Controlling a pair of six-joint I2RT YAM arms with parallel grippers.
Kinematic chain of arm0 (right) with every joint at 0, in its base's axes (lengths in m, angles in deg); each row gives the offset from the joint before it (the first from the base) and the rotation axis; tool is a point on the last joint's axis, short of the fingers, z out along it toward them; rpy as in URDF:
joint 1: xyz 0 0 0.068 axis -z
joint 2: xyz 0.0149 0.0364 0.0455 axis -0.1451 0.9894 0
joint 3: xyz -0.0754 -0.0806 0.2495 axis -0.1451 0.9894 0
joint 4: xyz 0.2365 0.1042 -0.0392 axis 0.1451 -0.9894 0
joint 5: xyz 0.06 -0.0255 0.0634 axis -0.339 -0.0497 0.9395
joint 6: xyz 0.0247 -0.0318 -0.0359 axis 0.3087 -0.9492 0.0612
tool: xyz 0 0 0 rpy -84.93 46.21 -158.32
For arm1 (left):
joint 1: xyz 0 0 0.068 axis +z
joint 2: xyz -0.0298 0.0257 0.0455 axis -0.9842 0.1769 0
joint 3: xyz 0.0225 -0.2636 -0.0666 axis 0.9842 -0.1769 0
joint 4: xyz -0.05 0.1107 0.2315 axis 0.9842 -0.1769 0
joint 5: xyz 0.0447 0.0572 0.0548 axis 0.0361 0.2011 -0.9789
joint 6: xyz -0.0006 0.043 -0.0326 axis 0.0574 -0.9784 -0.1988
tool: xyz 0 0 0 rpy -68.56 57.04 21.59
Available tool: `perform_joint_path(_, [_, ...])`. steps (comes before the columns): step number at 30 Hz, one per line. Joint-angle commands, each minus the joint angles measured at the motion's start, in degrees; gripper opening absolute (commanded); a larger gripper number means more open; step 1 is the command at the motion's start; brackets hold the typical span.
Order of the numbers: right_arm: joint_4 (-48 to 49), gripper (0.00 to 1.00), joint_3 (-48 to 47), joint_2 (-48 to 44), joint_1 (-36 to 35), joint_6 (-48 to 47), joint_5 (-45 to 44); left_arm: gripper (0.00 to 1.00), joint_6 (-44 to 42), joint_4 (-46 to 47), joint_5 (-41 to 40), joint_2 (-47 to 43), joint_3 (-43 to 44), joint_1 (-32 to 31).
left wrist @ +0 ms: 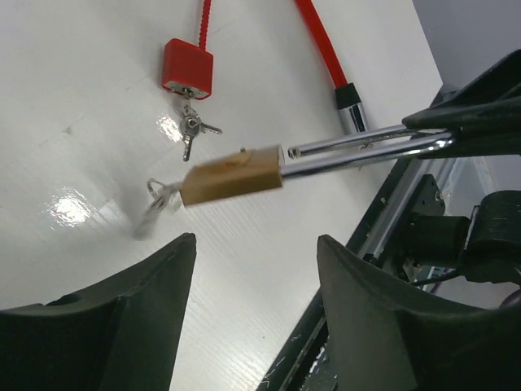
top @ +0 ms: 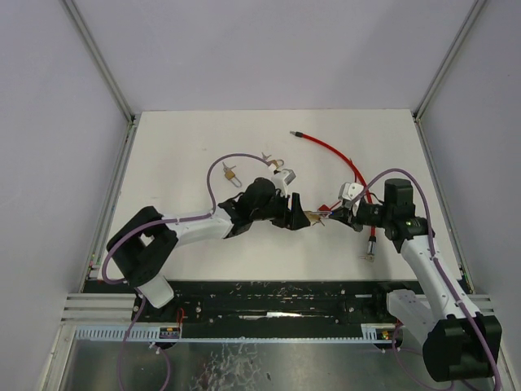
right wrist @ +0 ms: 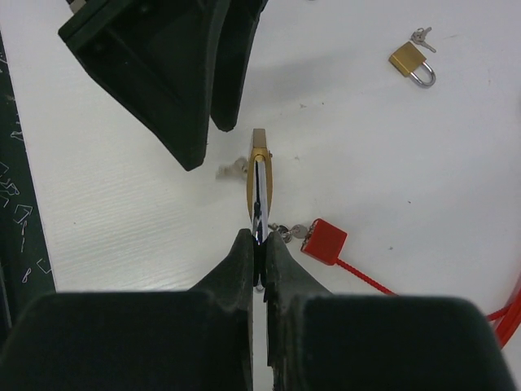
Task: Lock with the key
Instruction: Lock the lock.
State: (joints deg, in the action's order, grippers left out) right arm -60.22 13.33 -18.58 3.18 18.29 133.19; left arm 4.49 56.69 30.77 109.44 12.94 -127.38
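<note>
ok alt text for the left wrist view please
A brass padlock is held mid-frame, its chrome shackle pinched by the right gripper from the right, a blurred key at its other end. The fingers of the left gripper stand open below; a red lock with keys lies on the white table.

Left gripper point(left wrist: 256, 244) fingers apart, nothing between them. Beyond, brass padlock point(left wrist: 232, 175) in mid-air, shackle pinched by right gripper point(left wrist: 431, 134) (key point(left wrist: 159, 204) end blurred). Red lock point(left wrist: 187, 69) with keys on table point(left wrist: 81, 122).

brass-gold padlock point(left wrist: 232, 175), silver shackle point(left wrist: 350, 151), red cable lock point(left wrist: 187, 68), white table point(top: 203, 138), black fingers point(left wrist: 122, 326), black wiring point(top: 213, 175)
</note>
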Motion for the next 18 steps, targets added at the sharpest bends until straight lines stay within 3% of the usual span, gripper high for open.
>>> perform_joint_path(1, [6.8, 0.00, -2.8, -1.2, 0.9, 3.8, 4.0, 0.62, -0.9, 4.3, 3.5, -1.6, -0.6, 0.0])
perform_joint_path(9, [7.0, 0.00, -2.9, -1.7, 2.1, 5.1, 6.2, 0.63, -2.7, 6.1, 3.0, -4.6, -3.0, 0.7])
perform_joint_path(18, [4.4, 0.00, -3.9, -3.3, 4.1, 4.6, 10.4, 0.63, -12.5, 12.2, -0.2, -18.0, -7.2, 0.8])
